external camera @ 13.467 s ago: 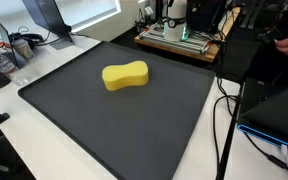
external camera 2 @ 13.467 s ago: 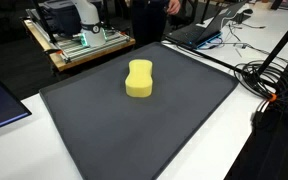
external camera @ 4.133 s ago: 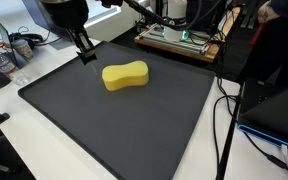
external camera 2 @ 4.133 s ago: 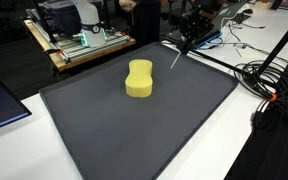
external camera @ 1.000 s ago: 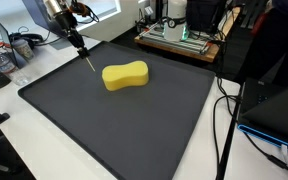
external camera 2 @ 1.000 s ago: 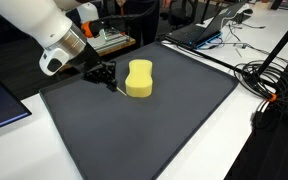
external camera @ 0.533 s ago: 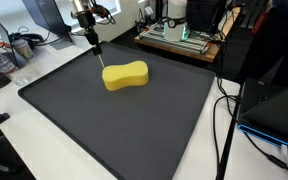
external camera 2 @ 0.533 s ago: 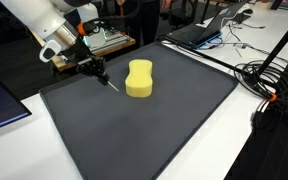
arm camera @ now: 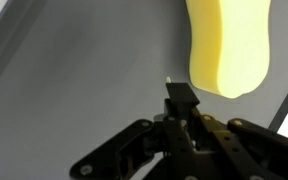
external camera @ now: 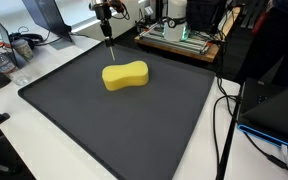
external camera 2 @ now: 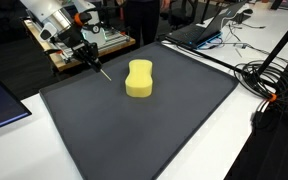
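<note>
Holds the claw [external camera 2: 90, 57] shut on a thin pale rod [external camera 2: 102, 71], slanted down over the far part of the mat. Shows the rod's tip close beside a yellow sponge [external camera 2: 139, 79], with a small gap in the wrist view. Spongy, smooth-edged, peanut-shaped, lying flat near the middle of a dark grey, finely textured rectangular mat [external camera 2: 154, 135]. Under the mat, a white bench [external camera 2: 219, 140]. Beyond, in an exterior view, a shallow wooden tray [external camera: 174, 46] with green-lit equipment.
</note>
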You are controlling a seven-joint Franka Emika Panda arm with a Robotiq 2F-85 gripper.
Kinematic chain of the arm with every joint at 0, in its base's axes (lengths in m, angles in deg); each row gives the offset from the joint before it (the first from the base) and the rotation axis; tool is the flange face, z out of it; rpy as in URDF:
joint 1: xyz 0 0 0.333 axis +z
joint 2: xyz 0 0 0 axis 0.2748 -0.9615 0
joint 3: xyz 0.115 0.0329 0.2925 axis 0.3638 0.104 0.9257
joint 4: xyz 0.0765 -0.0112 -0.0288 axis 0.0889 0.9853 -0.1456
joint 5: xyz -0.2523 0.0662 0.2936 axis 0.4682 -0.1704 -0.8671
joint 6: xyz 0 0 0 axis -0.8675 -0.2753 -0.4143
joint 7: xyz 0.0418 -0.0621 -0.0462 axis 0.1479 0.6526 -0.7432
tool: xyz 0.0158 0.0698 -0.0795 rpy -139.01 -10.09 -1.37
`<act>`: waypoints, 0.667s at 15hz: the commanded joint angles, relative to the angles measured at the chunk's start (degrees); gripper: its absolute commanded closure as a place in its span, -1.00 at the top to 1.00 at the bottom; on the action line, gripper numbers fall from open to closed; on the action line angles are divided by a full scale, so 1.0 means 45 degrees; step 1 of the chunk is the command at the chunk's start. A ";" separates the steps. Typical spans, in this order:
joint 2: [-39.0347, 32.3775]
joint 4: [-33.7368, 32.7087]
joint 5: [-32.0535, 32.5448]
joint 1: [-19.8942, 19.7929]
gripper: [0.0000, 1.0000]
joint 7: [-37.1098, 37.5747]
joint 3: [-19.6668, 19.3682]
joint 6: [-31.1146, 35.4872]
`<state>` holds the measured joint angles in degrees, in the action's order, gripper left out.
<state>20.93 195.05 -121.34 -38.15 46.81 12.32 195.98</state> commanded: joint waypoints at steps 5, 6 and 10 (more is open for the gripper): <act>0.4358 0.3626 0.3221 0.0964 -0.94 0.2282 -0.0174 0.1347; 0.3779 0.2611 0.3902 0.1047 -0.94 0.2764 -0.0196 0.0941; 0.4151 0.2593 0.5182 0.1594 -0.94 0.3558 -0.0323 0.0984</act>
<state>39.50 206.71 -99.33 -33.44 61.90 13.60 200.19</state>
